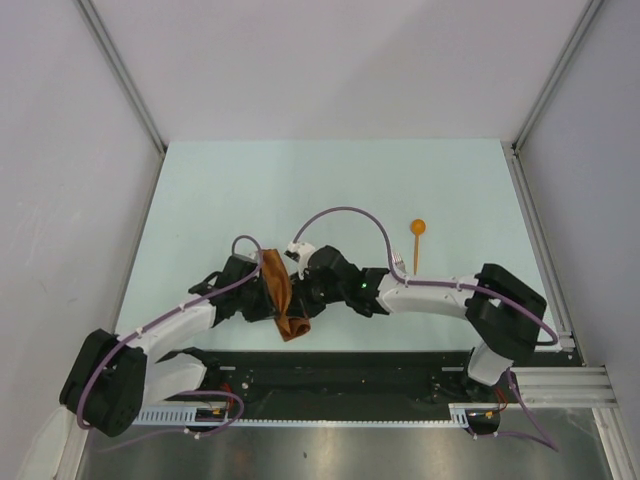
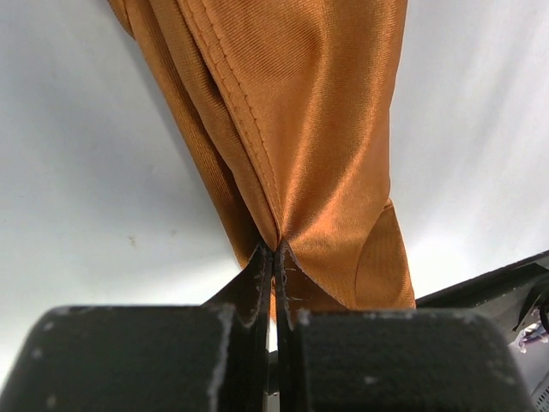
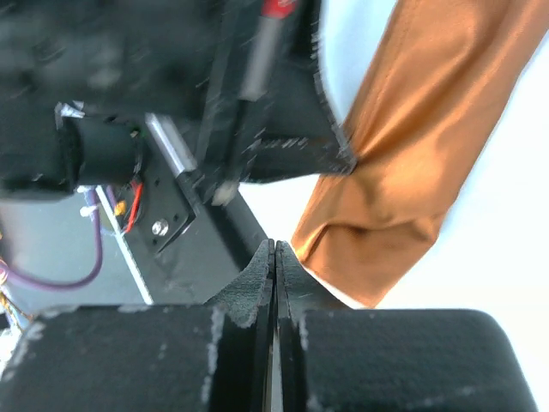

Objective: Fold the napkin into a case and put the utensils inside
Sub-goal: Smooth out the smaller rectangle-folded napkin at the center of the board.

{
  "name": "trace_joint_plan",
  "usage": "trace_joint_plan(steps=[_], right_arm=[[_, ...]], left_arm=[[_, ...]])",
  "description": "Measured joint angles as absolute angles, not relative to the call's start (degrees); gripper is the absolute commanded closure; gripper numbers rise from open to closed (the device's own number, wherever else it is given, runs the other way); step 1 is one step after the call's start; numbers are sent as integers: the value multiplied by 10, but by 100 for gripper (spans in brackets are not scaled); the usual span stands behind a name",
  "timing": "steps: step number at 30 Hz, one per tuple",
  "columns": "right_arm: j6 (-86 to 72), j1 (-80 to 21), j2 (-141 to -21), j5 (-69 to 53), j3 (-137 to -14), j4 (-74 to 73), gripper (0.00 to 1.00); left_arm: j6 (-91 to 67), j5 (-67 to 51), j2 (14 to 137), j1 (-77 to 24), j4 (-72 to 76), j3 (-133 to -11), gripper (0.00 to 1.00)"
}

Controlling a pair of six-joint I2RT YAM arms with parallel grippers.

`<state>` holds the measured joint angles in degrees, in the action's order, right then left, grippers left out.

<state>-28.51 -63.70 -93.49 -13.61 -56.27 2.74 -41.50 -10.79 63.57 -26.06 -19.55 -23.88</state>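
Note:
The rust-orange napkin (image 1: 280, 295) lies folded into a long strip between the two arms, on the table. My left gripper (image 2: 274, 249) is shut on a gathered fold of the napkin (image 2: 309, 129). My right gripper (image 3: 275, 245) is shut with nothing in it, just beside the lower end of the napkin (image 3: 403, 172). In the top view my left gripper (image 1: 262, 290) and right gripper (image 1: 303, 292) flank the cloth. The orange-bowled spoon (image 1: 416, 240) lies on the table to the right. No case is in view. I cannot make out the fork.
The pale green table (image 1: 250, 190) is walled by white panels at the back and sides. A black rail (image 1: 330, 372) runs along the near edge under the arms. Purple cables (image 1: 345, 212) loop above the right arm.

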Motion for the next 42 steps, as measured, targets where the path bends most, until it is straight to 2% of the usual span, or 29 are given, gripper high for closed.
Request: trace_joint_plan(steps=[8,14,16,17,19,20,22,23,24,28,32,37,40,41,42], right_arm=[[-305,-625,-1050,-192,-591,52,100],[-314,-627,-1080,-214,-584,75,100],[-316,-627,-1084,-221,-580,89,100],[-318,-626,-1087,-224,-578,94,100],[-324,-624,-1095,-231,-570,115,100],[-327,-623,-1099,-235,-567,123,100],[-331,-620,-1102,-241,-563,136,100],[-331,-619,-1102,-243,-562,139,100],[-332,-618,-1103,-245,-560,143,100],[-335,-616,-1103,-250,-554,155,100],[-335,-615,-1104,-253,-551,162,100],[-335,-614,-1104,-255,-551,163,100],[-335,-614,-1104,-256,-548,167,100],[-335,-614,-1104,-256,-547,169,100],[-335,-613,-1104,-256,-546,171,100]], left_arm=[[-416,-107,621,-258,-195,-231,100],[-418,-110,618,-256,-194,-228,100],[-419,-111,608,-255,-198,-228,91],[-420,-111,602,-255,-202,-228,82],[-418,-111,590,-253,-211,-230,70],[-420,-109,584,-252,-223,-233,60],[-418,-104,575,-246,-240,-243,53],[-420,-100,568,-241,-252,-250,44],[-420,-95,564,-236,-260,-257,39],[-425,-80,557,-209,-280,-280,34],[-431,-77,576,-185,-267,-289,32],[-430,-79,688,-184,-244,-329,34],[-430,-75,720,-183,-232,-333,44],[-429,-71,725,-183,-230,-333,54],[-427,-66,731,-181,-228,-333,60]])
